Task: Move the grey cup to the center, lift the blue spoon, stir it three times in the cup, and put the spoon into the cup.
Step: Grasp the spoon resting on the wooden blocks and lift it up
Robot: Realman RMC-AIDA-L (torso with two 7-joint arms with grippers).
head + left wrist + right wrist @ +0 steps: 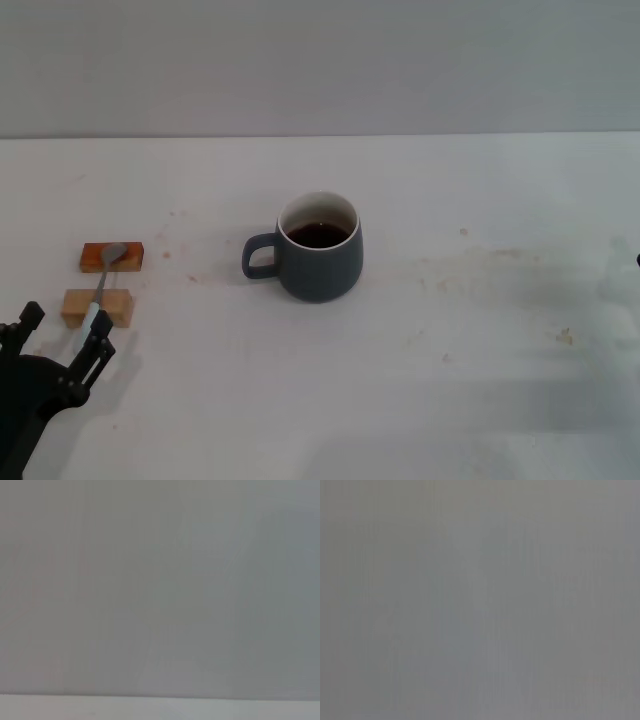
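The grey cup [320, 262] stands upright near the middle of the white table [450, 380], handle to the left, with dark liquid inside. The blue spoon [103, 284] lies at the left across two small wooden blocks, its bowl on the orange-brown block [112, 257] and its pale handle over the tan block [110, 304]. My left gripper [67, 322] is open at the near left. Its fingers straddle the near end of the spoon handle, one finger [100, 342] right beside it. Only a dark sliver of my right arm [637, 262] shows at the right edge. Both wrist views show blank grey wall.
A grey wall rises behind the table's far edge [320, 136]. Faint stains mark the table to the right of the cup [480, 262]. The left wrist view shows a thin strip of table [160, 709] below the wall.
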